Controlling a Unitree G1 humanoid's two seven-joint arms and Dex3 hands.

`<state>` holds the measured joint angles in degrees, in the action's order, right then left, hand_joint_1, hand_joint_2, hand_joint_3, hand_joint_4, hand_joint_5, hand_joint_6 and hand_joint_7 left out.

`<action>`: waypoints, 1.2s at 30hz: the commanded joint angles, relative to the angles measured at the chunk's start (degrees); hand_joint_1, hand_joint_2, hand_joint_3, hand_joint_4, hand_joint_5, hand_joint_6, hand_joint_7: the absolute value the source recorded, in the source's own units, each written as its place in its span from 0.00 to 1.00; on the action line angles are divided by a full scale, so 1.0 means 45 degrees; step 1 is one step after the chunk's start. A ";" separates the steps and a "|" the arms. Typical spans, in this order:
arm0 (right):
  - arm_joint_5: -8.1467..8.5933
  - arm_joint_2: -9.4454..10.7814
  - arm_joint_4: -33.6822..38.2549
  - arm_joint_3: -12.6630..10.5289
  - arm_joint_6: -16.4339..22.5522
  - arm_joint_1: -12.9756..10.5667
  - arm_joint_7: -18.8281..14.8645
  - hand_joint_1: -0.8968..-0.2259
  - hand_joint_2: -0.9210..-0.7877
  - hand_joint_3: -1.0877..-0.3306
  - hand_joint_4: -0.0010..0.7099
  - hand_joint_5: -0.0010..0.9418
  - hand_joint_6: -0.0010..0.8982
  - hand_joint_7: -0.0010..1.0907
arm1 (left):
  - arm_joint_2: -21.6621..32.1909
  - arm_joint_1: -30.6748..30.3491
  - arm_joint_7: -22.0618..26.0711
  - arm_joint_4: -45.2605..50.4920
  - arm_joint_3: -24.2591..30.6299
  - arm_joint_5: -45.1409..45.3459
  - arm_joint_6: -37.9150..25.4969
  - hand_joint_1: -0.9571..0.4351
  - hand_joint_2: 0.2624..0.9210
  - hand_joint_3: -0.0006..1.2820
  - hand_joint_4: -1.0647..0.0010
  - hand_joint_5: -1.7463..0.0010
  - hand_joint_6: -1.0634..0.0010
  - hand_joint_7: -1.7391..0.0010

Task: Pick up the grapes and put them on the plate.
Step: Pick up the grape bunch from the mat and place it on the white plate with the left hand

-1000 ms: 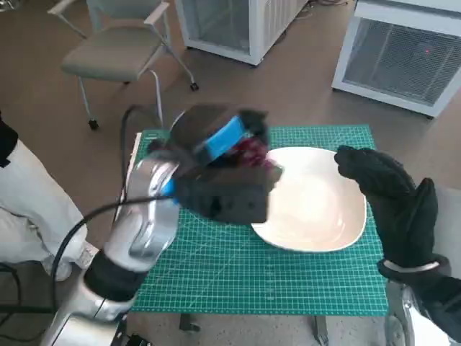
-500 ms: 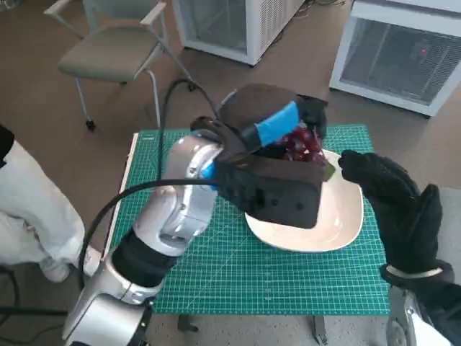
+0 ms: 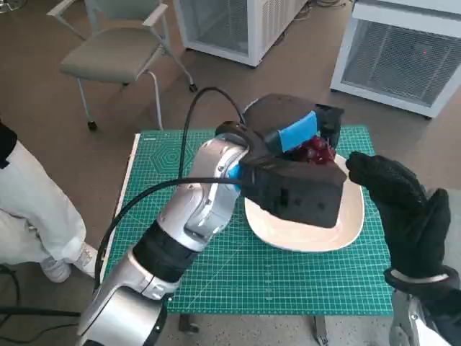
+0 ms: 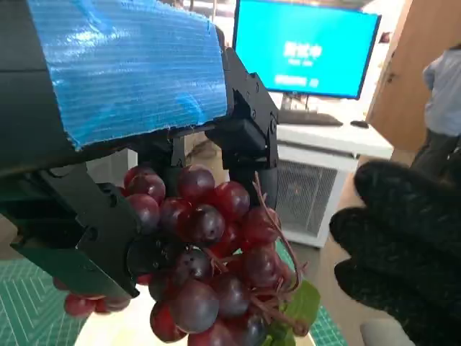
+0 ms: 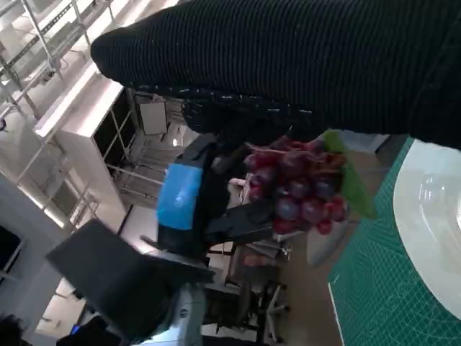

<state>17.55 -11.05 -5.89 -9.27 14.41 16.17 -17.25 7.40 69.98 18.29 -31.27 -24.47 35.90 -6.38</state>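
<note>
Head view, right of centre: the left hand (image 3: 292, 155) fingers (image 4: 248, 137) clasp the grapes (image 3: 315, 151) directly above the plate (image 3: 353, 216), while the right hand (image 3: 400, 213), fingers spread, hovers beside.

1. The place looks like a robotics lab or office workroom.
2. A small table carries a green gridded cutting mat (image 3: 216, 267), a workshop surface.
3. White cabinets with louvred vent panels (image 3: 403, 54) stand on the brown floor (image 3: 43, 115), beside a grey folding chair with a metal frame (image 3: 108, 54).
4. A bright blue computer screen (image 4: 306, 47) sits on a white desk, with a person standing nearby.
</note>
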 commanded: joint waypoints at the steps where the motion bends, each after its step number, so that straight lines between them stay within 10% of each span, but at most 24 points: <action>1: -0.0156 0.0062 -0.0075 -0.0038 -0.0215 -0.0367 0.0227 0.55 0.00 0.62 0.41 0.44 0.14 0.83 | -0.0195 0.0713 -0.0005 -0.0499 -0.0041 -0.0125 0.0273 0.69 0.77 0.23 0.32 0.35 0.33 0.35; 11: -0.0236 0.0081 -0.0090 -0.0014 -0.0152 -0.0382 0.0424 0.55 0.00 0.62 0.41 0.43 0.14 0.83 | -0.0393 0.0747 -0.0271 -0.1312 0.0112 -0.0466 0.0894 0.69 0.83 0.19 0.35 0.23 0.31 0.48; 17: -0.0263 0.0141 -0.0050 0.0027 -0.0154 -0.0346 0.0516 0.55 0.00 0.63 0.41 0.43 0.15 0.83 | -0.0775 0.0957 0.0031 -0.2261 0.0358 -0.1084 0.0907 0.70 0.89 0.21 0.45 0.24 0.45 0.33; 24: -0.0215 0.0189 -0.0117 0.0047 -0.0172 -0.0363 0.0487 0.56 0.00 0.63 0.41 0.42 0.15 0.82 | -0.0957 0.1271 0.0633 -0.2861 0.0438 -0.1497 0.0512 0.93 0.62 0.49 0.47 0.16 0.57 0.79; 30: -0.0127 0.0152 -0.0068 0.0011 -0.0143 -0.0394 0.0367 0.56 0.00 0.63 0.41 0.42 0.15 0.82 | -0.0867 0.1186 0.0438 -0.2951 0.0398 -0.1453 0.0721 0.94 0.91 0.24 0.50 0.19 0.57 0.93; 36: -0.0045 0.0129 -0.0026 -0.0007 -0.0170 -0.0383 0.0292 0.55 0.00 0.63 0.41 0.42 0.15 0.82 | -0.0853 0.1015 -0.0036 -0.3217 0.0514 -0.1610 0.1234 0.96 0.61 0.49 0.45 0.17 0.61 0.99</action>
<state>17.00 -10.46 -6.61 -9.05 14.32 15.56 -15.58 3.50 73.82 19.26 -44.87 -22.69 29.17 -2.18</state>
